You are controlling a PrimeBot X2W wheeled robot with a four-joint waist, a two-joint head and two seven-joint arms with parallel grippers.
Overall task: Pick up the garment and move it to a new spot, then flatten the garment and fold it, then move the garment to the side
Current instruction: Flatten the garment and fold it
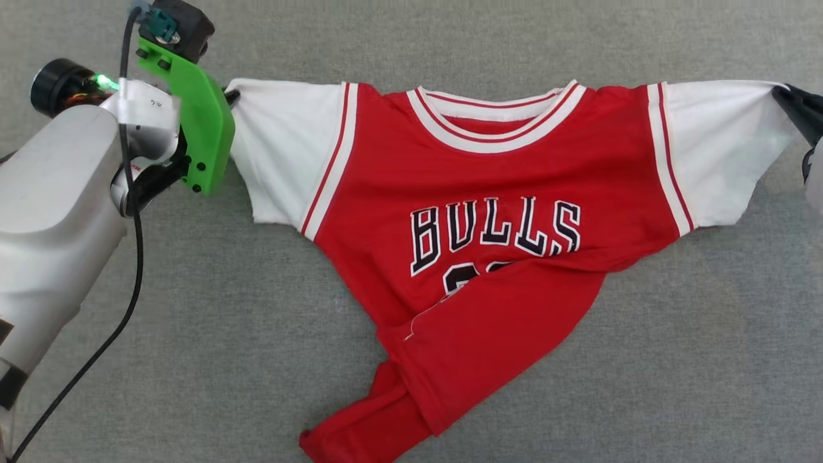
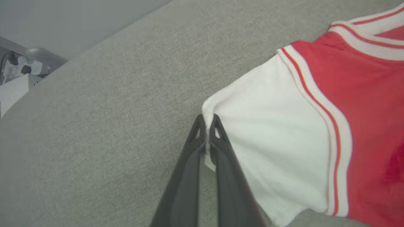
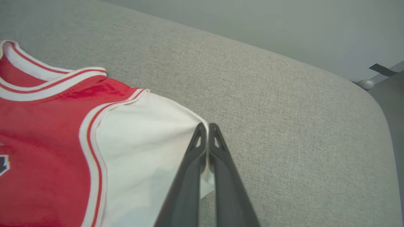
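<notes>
**Head view.** The garment (image 1: 488, 193) — a red jersey-style T-shirt with white short sleeves, red-and-white striped trim and black, white-outlined "BULLS" lettering — is held up by its sleeves, front-up, its upper part above the grey woven cloth surface (image 1: 193, 334). Its sleeves are drawn outward. Its lower part is folded up and bunched, hiding most of the number under the lettering. The left gripper (image 1: 230, 96) meets the tip of the garment's sleeve on the robot's left. A bright green plastic bracket (image 1: 204, 122) and a black cable (image 1: 132, 257) sit just beside that sleeve. The right gripper (image 1: 783, 95) meets the tip of the opposite sleeve.

**Left wrist view.** The left gripper (image 2: 207, 121) has its long dark fingers (image 2: 224, 164) pressed together. A corner of the garment's (image 2: 277, 126) white sleeve is pinched between them. The red body lies beyond the striped seam.

**Right wrist view.** The right gripper (image 3: 206, 130) is likewise clamped — its fingers (image 3: 222, 167) nip the corner of the garment's (image 3: 142, 142) other white sleeve. The striped collar lies well beyond the sleeve.
</notes>
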